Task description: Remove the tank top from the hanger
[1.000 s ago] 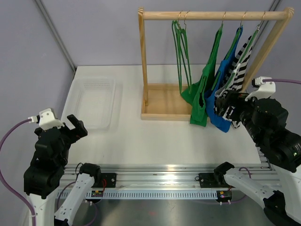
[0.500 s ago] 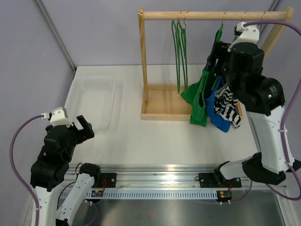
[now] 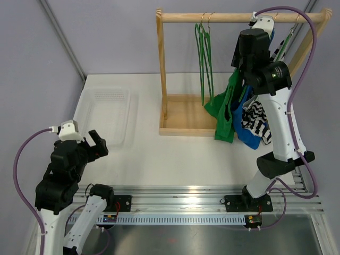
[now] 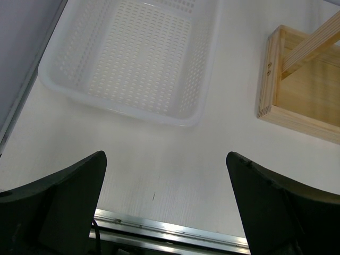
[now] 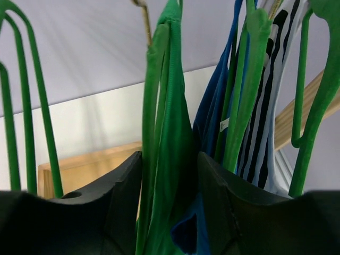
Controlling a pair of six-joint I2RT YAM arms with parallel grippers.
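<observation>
Right tool [image 5: 170, 159] straddles the green tank top [image 5: 172, 101] high up under the rail [image 3: 223, 17], one finger on each side of the bunched fabric. It's not clamped yet. Tank top is on its hanger [image 5: 143, 18] at the bench's far-right corner: straps up, body hanging narrow and folded down to the rack base [image 3: 183, 114], touching the blue top [image 3: 247, 130]. Left tool [image 4: 164, 156] is spread wide, holding nothing, at the near-left edge.

**Green, blue and stripes on my feed**

I see a green tank top [image 5: 170, 138] next to a blue top [image 3: 246, 134] and a black-and-white striped top [image 3: 258, 116]. The hangers [image 5: 321, 101] are green too. The rack [image 3: 234, 17] is pale natural wood, the perforated basket [image 4: 133, 58] is translucent white, and the table [image 3: 175, 159] is plain white.
</observation>
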